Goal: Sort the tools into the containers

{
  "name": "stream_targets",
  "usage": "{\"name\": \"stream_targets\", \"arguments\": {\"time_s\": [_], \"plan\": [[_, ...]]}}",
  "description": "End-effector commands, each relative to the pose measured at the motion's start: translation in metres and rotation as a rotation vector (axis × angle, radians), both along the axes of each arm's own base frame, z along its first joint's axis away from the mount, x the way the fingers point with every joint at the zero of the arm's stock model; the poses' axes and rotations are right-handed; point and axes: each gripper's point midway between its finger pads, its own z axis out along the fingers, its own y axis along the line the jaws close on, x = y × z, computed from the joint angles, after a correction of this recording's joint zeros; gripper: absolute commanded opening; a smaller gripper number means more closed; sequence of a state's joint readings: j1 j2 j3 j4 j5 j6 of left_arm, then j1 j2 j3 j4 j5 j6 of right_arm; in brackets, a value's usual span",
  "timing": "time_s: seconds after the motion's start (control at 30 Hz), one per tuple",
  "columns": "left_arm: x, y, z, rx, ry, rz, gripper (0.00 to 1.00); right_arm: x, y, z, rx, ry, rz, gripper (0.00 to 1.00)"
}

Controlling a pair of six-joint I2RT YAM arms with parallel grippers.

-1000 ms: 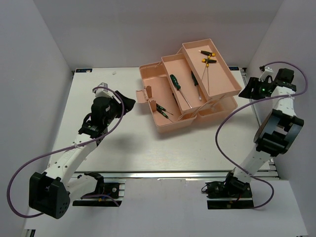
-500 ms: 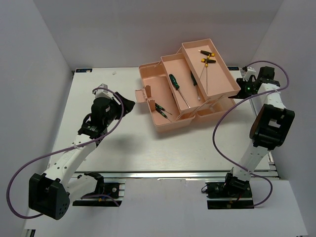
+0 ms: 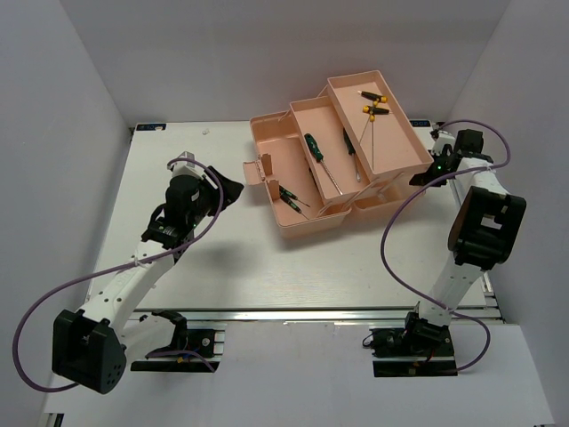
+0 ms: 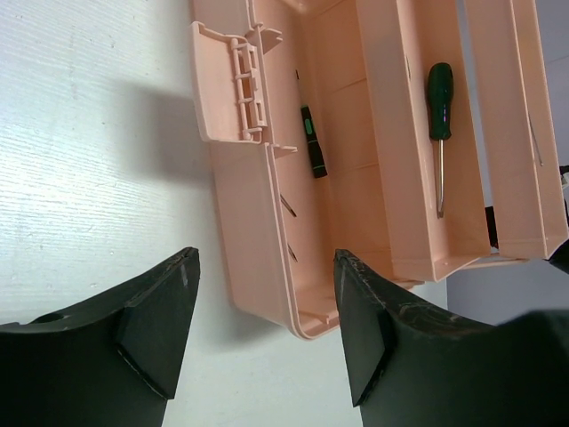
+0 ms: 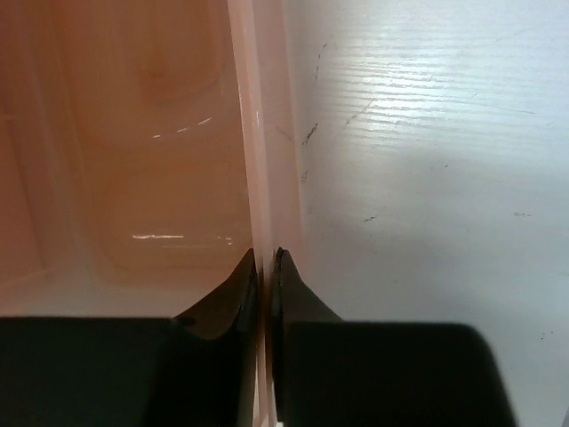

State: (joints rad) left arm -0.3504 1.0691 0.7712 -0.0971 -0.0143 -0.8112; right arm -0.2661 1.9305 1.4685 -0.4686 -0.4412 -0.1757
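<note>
Swung in since a second ago: right pincer (image 5: 265, 260), clenched on toolbox (image 5: 258, 133) wall. Released above tabletop (image 4: 89, 133): left pincer (image 4: 267, 267). Two trays (image 3: 331, 120); two green-handled screwdrivers (image 3: 313, 147) in the lower.

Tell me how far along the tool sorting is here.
Done: every visible tool lies inside the toolbox: screwdrivers in the middle tray, yellow-handled tools in the far tray, small tools in the base. In hand: the right gripper pinches the toolbox rim; the left gripper is open and empty. Left: probably just closing up.

No legible text or markings.
</note>
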Motion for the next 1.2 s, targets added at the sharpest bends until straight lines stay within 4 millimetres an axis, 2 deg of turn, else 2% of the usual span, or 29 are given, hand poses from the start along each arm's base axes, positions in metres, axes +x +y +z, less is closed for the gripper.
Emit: {"name": "stream_targets", "arguments": {"time_s": [0.0,0.07,0.1,0.17,0.2,0.27,0.3,0.37,0.4,0.47,0.53,0.57,0.63,0.7,0.73,0.8,0.83,0.87,0.97,1.0,1.03,1.07,1.13,1.17], "plan": [[0.004,-0.003,0.023,-0.024,-0.051,-0.006,0.71,0.008,-0.001,0.031,-0.006,-0.105,-0.018,0.02],[0.006,-0.003,0.027,-0.022,-0.061,-0.011,0.71,0.013,-0.004,0.049,-0.036,-0.164,-0.026,0.0],[0.006,-0.004,0.027,-0.019,-0.061,-0.014,0.71,0.014,-0.006,0.068,-0.056,-0.212,-0.033,0.0],[0.011,-0.005,0.03,-0.017,-0.066,-0.015,0.71,0.02,-0.012,0.091,-0.096,-0.285,-0.054,0.0],[0.01,-0.011,0.031,-0.024,-0.066,-0.046,0.71,0.02,-0.012,0.112,-0.118,-0.337,-0.058,0.0],[0.015,-0.015,0.034,-0.025,-0.075,-0.062,0.71,0.024,-0.016,0.136,-0.176,-0.409,-0.075,0.0],[0.017,-0.02,0.043,-0.034,-0.093,-0.082,0.7,0.023,-0.014,0.154,-0.214,-0.453,-0.083,0.0],[0.023,-0.025,0.044,-0.032,-0.095,-0.103,0.7,0.024,-0.014,0.188,-0.27,-0.55,-0.091,0.0],[0.026,-0.03,0.057,-0.044,-0.118,-0.126,0.69,0.024,-0.013,0.199,-0.293,-0.581,-0.093,0.0],[0.034,-0.038,0.063,-0.051,-0.128,-0.154,0.69,0.025,-0.01,0.232,-0.359,-0.669,-0.103,0.0],[0.039,-0.048,0.086,-0.079,-0.18,-0.195,0.69,0.026,-0.002,0.251,-0.404,-0.72,-0.1,0.0],[0.042,-0.052,0.095,-0.09,-0.202,-0.21,0.69,0.024,0.0,0.267,-0.442,-0.762,-0.097,0.0],[0.05,-0.062,0.114,-0.125,-0.24,-0.245,0.69,0.024,0.013,0.286,-0.483,-0.826,-0.088,0.0],[0.06,-0.071,0.123,-0.157,-0.26,-0.269,0.7,0.021,0.028,0.31,-0.542,-0.908,-0.073,0.0],[0.062,-0.076,0.138,-0.19,-0.282,-0.285,0.7,0.019,0.031,0.317,-0.572,-0.932,-0.084,0.0],[0.07,-0.084,0.15,-0.228,-0.302,-0.3,0.7,0.012,0.057,0.333,-0.635,-1.006,-0.042,0.0],[0.081,-0.091,0.157,-0.259,-0.295,-0.303,0.7,0.009,0.065,0.345,-0.654,-1.06,-0.04,0.0],[0.087,-0.096,0.16,-0.273,-0.292,-0.309,0.7,0.003,0.086,0.348,-0.663,-1.093,-0.007,0.0],[0.116,-0.121,0.174,-0.316,-0.279,-0.334,0.7,-0.009,0.103,0.368,-0.728,-1.166,0.0,0.0],[0.124,-0.129,0.175,-0.332,-0.267,-0.34,0.7,-0.013,0.118,0.368,-0.725,-1.182,0.025,0.0],[0.14,-0.143,0.154,-0.331,-0.219,-0.347,0.7,-0.017,0.124,0.376,-0.753,-1.22,0.031,0.0],[0.148,-0.148,0.178,-0.352,-0.26,-0.356,0.7,-0.025,0.14,0.381,-0.748,-1.253,0.054,0.0],[0.162,-0.159,0.173,-0.38,-0.229,-0.354,0.71,-0.029,0.148,0.376,-0.793,-1.266,0.079,0.0],[0.174,-0.167,0.167,-0.39,-0.221,-0.352,0.71,-0.036,0.16,0.381,-0.784,-1.297,0.096,0.0]]}}
